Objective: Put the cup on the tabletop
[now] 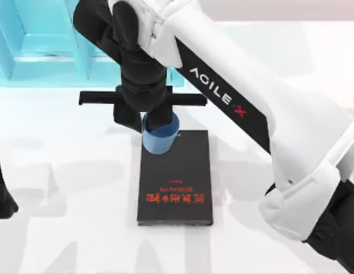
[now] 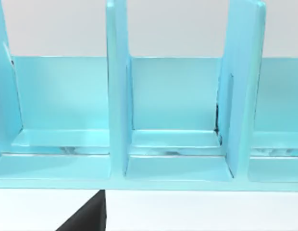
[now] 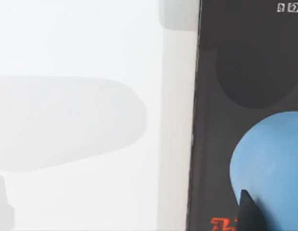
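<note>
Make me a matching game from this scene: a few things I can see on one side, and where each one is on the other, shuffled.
Things:
1. cup
2. black book
3. turquoise shelf unit
4. left gripper

Places:
A. at the table's far left corner
B. lying flat on the tabletop, red lettering up
C. parked at the left edge of the table
D. in the right gripper, over the book's far end

Pairs: 1-D, 2-B, 3-A, 4-C
</note>
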### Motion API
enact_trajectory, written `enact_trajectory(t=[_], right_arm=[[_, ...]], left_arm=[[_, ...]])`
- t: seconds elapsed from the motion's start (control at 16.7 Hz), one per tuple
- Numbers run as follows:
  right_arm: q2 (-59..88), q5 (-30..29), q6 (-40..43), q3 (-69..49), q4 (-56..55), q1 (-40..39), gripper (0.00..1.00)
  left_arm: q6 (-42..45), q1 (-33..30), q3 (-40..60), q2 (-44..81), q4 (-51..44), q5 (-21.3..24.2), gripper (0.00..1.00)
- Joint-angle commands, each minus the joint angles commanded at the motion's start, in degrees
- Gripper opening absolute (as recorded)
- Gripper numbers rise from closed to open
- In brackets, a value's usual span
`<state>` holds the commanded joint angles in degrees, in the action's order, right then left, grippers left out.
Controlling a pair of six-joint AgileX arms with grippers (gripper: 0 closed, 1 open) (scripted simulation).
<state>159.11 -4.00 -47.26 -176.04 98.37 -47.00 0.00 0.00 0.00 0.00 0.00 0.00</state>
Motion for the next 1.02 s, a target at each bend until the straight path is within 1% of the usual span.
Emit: enact_trajectory(t=[0.24,0.78,1.02], right_arm=[[-8.7,-0.4,2.5,14.5,-3.7,2.5,0.0],[-31.4,-1.3,9.0,52.1,-13.6,8.8,0.0],[-38.7,-1.5,11.0,64.0,-16.8,10.8,0.0]], left_arm=[[0.0,0.0,0.0,0.0,0.0,0.0,1.0],[0.0,0.0,0.0,0.0,0.0,0.0,1.0],[0.0,0.0,0.0,0.0,0.0,0.0,1.0]])
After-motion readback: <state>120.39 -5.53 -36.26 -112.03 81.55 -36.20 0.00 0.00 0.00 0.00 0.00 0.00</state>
